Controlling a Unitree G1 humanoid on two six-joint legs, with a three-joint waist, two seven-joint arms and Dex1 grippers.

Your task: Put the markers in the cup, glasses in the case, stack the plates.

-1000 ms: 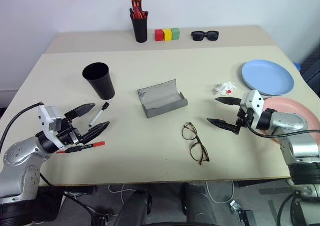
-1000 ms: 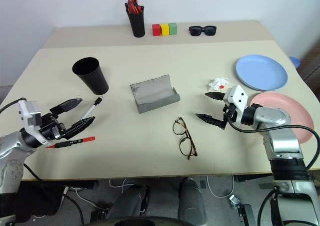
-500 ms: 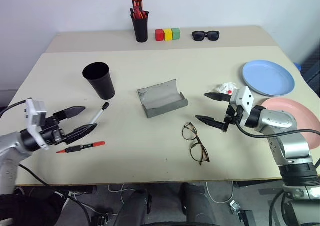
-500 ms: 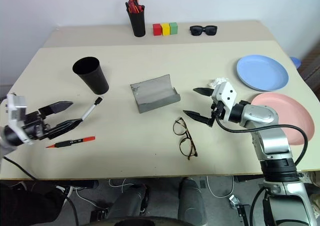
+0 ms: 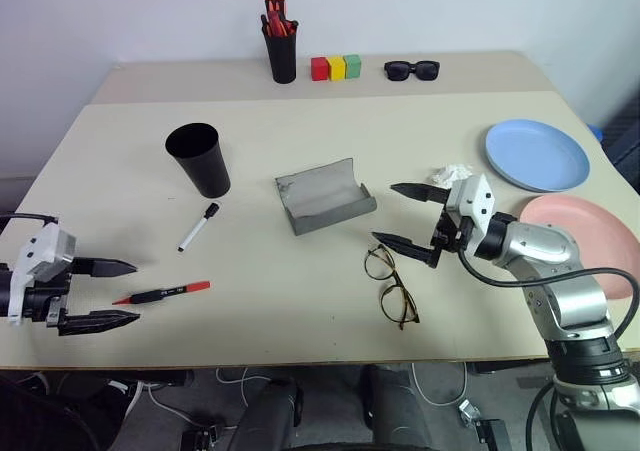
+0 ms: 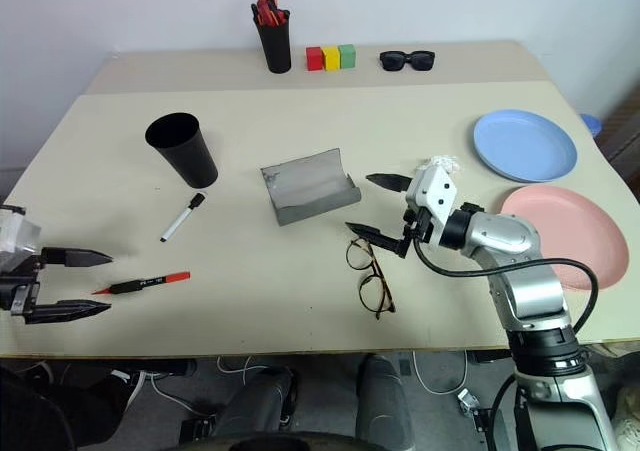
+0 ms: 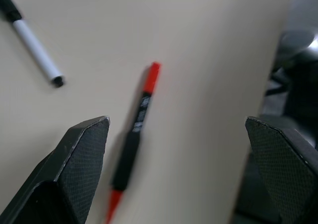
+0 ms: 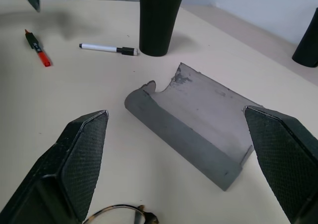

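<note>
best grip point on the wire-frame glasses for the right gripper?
Probably the bridge of the glasses, coming from above. They lie folded on the table, one round lens nearer the case, one nearer the table edge; the bridge between them is the narrowest part and spares the lenses. The right gripper hangs open just beside the far lens.

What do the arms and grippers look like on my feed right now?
Both arms are silver-grey metal with black joints and black cables. The right gripper and left gripper each have a white housing and two black, pointed fingers with finely textured pads.
</note>
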